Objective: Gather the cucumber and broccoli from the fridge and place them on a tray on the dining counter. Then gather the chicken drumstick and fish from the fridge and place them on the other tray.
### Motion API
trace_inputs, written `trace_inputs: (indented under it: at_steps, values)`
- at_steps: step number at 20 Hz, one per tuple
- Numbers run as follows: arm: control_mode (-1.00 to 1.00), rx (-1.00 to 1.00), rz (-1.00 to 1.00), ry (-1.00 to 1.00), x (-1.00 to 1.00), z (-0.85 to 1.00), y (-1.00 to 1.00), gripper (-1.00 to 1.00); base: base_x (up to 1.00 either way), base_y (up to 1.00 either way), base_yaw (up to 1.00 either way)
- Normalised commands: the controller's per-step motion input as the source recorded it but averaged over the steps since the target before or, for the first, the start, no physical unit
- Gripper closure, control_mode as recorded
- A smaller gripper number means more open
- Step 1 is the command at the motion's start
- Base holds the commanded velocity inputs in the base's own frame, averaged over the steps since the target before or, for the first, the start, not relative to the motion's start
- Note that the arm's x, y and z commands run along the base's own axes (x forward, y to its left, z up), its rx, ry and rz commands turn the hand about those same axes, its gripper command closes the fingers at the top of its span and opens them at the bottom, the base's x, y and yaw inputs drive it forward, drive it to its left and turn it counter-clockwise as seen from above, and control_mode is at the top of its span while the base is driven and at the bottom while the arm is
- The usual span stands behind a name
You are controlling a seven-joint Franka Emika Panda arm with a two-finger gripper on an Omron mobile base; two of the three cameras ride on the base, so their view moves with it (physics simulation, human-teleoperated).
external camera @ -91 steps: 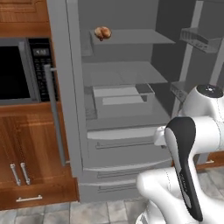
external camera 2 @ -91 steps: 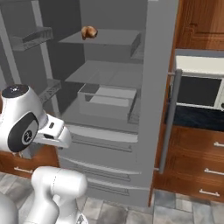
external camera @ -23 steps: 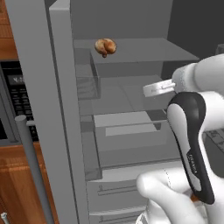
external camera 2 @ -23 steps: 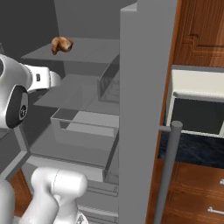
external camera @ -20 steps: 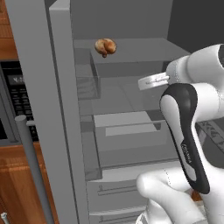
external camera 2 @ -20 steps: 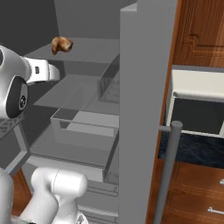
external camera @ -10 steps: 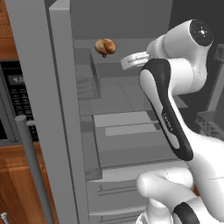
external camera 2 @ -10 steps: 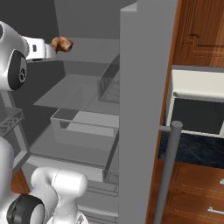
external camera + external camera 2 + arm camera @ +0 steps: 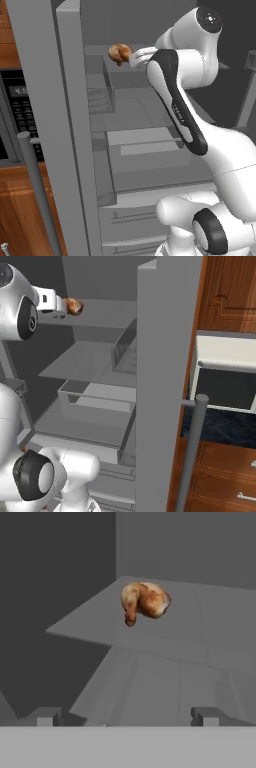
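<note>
Arm has crept a little closer to the drumstick since a second ago: the wrist was already level with the top shelf then, and the forearm was already pointing into the fridge (image 9: 70,150). Base hasn't moved over that last second; door edge and microwave (image 9: 227,386) sit in the same spots. Against the oldest frames the base has driven in much closer.

Fridge doors stand open either side of the arm, so the shelves are reachable head-on. Looks like the base parked close so the arm can reach the top shelf (image 9: 165,637) without stretching.

Gripper (image 9: 125,717) is spread wide and empty, fingertips (image 9: 47,716) well apart at the bottom of the hand view. It's aimed straight along the shelf, level with it, probably lined up for a horizontal approach.

Chicken drumstick (image 9: 144,601) lies on the top shelf directly ahead of the gripper, centred between the fingers' line but not yet between them. In the left base view the chicken drumstick (image 9: 120,53) is just beyond the wrist flange; in the right base view, just past the hand.

Judgement: reach phase for the drumstick, grasp not started. Next is advance, then close.
</note>
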Motion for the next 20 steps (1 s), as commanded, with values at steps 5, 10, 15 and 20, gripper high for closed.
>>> trace_inputs:
  at_steps: [5, 10, 15, 20]
  values:
    - [-1.0, 0.0, 0.0, 0.03, 0.38, -0.04, 0.1, -1.0, 0.0, 0.0, 0.0]
    - [-1.0, 0.0, 0.0, 0.05, 0.4, -0.06, 0.19, -1.0, 0.0, 0.0, 0.0]
    - [-1.0, 0.0, 0.0, 0.05, 0.37, -0.04, 0.19, -1.0, 0.0, 0.0, 0.0]
    - [-1.0, 0.0, -0.01, 0.05, 0.35, -0.08, 0.17, -1.0, 0.0, 0.0, 0.0]
